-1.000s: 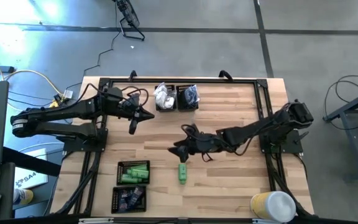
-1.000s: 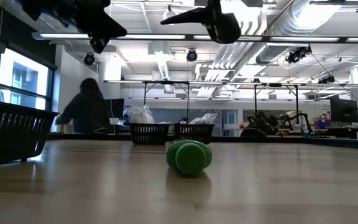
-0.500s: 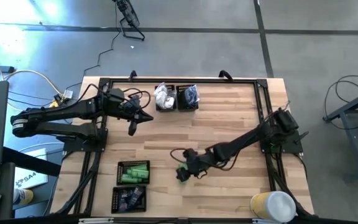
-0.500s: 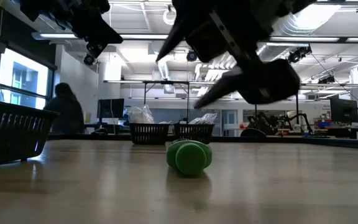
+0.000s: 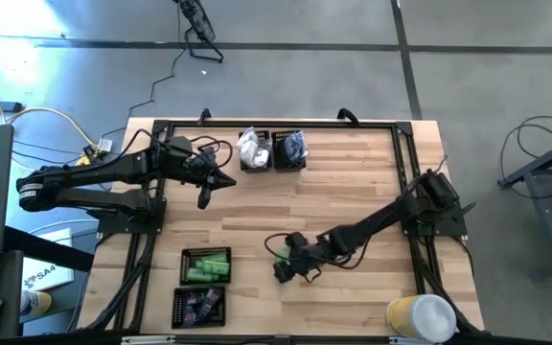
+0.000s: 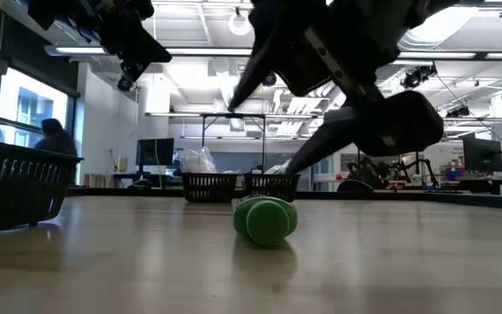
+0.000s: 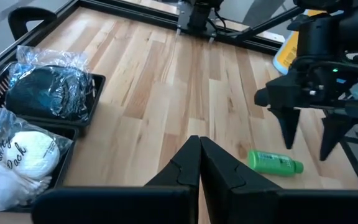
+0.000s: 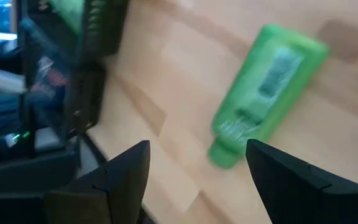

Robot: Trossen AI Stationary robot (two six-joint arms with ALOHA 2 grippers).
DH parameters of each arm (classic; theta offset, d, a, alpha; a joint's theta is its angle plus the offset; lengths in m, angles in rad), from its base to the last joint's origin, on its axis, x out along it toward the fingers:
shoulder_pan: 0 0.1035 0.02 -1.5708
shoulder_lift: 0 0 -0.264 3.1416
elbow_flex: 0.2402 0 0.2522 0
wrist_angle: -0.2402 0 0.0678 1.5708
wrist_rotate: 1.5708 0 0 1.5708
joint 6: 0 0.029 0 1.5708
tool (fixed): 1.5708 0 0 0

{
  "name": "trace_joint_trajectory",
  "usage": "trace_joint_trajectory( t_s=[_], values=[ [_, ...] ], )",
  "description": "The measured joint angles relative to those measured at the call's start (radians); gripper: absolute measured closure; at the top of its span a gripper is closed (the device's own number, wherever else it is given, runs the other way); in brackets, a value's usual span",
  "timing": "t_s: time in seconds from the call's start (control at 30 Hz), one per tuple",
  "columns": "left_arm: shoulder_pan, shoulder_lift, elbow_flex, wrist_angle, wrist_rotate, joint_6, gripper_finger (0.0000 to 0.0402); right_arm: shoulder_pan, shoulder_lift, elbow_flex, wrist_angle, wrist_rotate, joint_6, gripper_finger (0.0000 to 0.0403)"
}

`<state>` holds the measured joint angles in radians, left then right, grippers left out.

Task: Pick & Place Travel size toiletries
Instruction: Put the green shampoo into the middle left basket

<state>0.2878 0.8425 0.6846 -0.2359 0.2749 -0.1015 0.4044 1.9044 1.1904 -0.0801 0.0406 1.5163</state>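
One green tube (image 5: 281, 264) lies loose on the wooden table (image 5: 353, 192), near-centre, flat on its side. In the low view it (image 6: 266, 220) shows end-on, resting on the boards.

Right gripper (image 5: 282, 264) sits low over that tube, arm stretched in from the right side of the table. Fingers spread wide, one on each side of the tube in the right wrist view (image 8: 267, 87); no contact visible, tube not lifted. The left wrist view shows the same gripper (image 7: 306, 140) with its two fingers pointing down just beyond the tube (image 7: 275, 163).

Left gripper (image 5: 206, 191) hovers above the table's far-left part, well apart from the tube. Fingers pressed together, holding nothing (image 7: 199, 163).

Four black mesh trays counted.
- Two at the far edge, side by side: left one holds white crinkly packets (image 5: 253, 149), right one holds dark round pieces in clear bags (image 5: 290, 148).
- Two at the near-left corner: the farther one holds green tubes (image 5: 206, 266), several, count unclear; the nearer one holds dark navy tubes (image 5: 199, 306), count unclear.

A yellow and white container (image 5: 420, 316) stands at the near-right corner of the table.

One person (image 6: 53, 139) in the room beyond the table, seen in the low view.
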Motion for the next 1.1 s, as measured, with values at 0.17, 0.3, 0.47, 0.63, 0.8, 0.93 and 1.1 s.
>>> trace_joint_trajectory(
  t_s=[0.17, 0.3, 0.47, 0.63, 0.8, 0.93, 1.1],
  values=[
    [0.000, 0.000, 0.000, 0.000, 0.000, -0.007, 0.0394, -0.020, 0.000, 0.000, -0.049, 0.040, -0.001, 0.0145],
    [0.000, 0.000, 0.000, 0.000, 0.000, -0.007, 0.0394, -0.040, 0.000, 0.000, -0.056, 0.047, -0.001, 0.0145],
    [0.000, 0.000, 0.000, 0.000, 0.000, -0.008, 0.0394, -0.059, 0.000, 0.000, -0.085, 0.070, 0.006, 0.0145],
    [0.000, 0.000, 0.001, -0.002, 0.000, -0.011, 0.0394, -0.065, 0.000, 0.000, -0.102, 0.101, -0.018, 0.0145],
    [0.000, 0.000, 0.001, -0.006, 0.086, -0.027, 0.0394, -0.068, -0.022, -0.002, -0.105, 0.241, -0.098, 0.0145],
    [-0.001, 0.000, 0.001, 0.004, 0.129, -0.011, 0.0394, -0.073, -0.090, 0.000, -0.135, 0.353, -0.174, 0.0145],
    [0.000, 0.000, 0.002, 0.005, 0.111, -0.011, 0.0394, -0.085, -0.166, -0.001, -0.218, 0.352, -0.232, 0.0150]
  ],
)
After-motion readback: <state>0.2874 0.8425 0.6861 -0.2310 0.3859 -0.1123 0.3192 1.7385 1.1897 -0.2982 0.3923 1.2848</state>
